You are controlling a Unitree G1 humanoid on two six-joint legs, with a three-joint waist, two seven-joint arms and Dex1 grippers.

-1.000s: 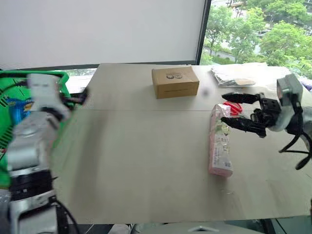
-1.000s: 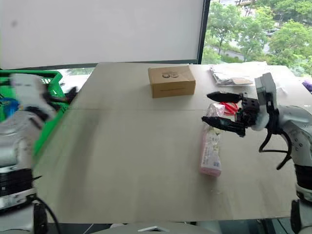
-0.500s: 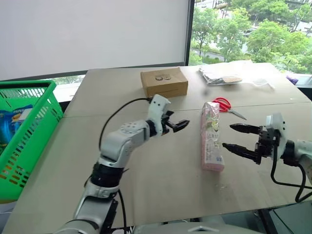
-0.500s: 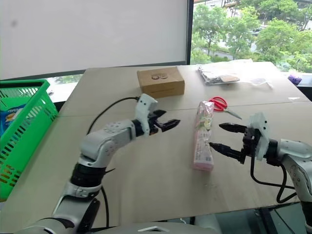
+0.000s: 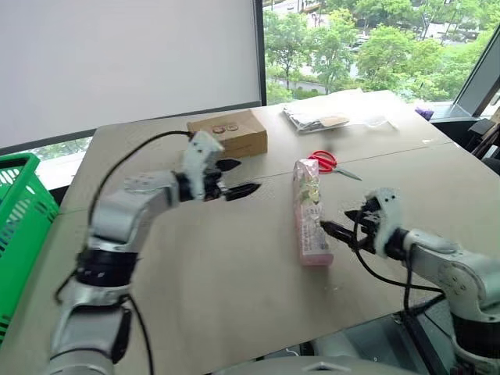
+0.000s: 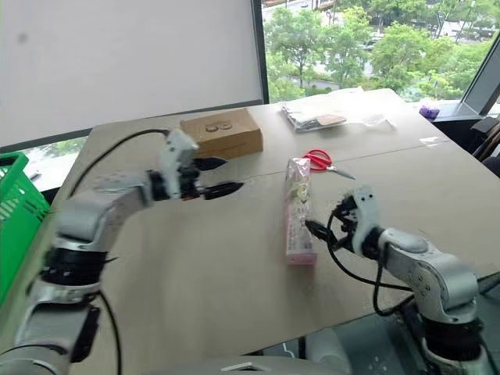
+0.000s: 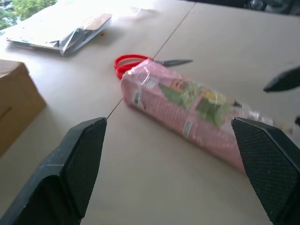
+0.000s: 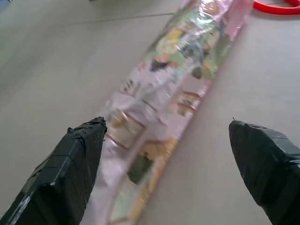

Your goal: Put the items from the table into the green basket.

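The long pink-and-white packet [image 5: 307, 212] lies flat on the table [image 5: 195, 273], its far end by the seam. My right gripper [image 5: 337, 221] is low by the packet's near end, just to its right, open and pointing at it. In the right wrist view the packet [image 8: 164, 108] runs out ahead between the spread fingers [image 8: 70, 173]. My left gripper [image 5: 238, 178] hovers open over the table to the packet's left, pointing towards it. The left wrist view has the packet [image 7: 187, 112] ahead of its wide-open fingers [image 7: 79, 159]. The green basket [image 5: 19, 226] is at the far left, off the table.
A brown cardboard box [image 5: 226, 133] sits behind the left gripper. Red-handled scissors [image 5: 324, 162] lie just beyond the packet's far end. Clear plastic bags [image 5: 328, 117] lie at the table's far side. The table's near edge runs under the right arm.
The head view has swung right. My left arm has come from the basket out over the table towards the packet. My right gripper has dropped beside the packet's near end. Both stay open.
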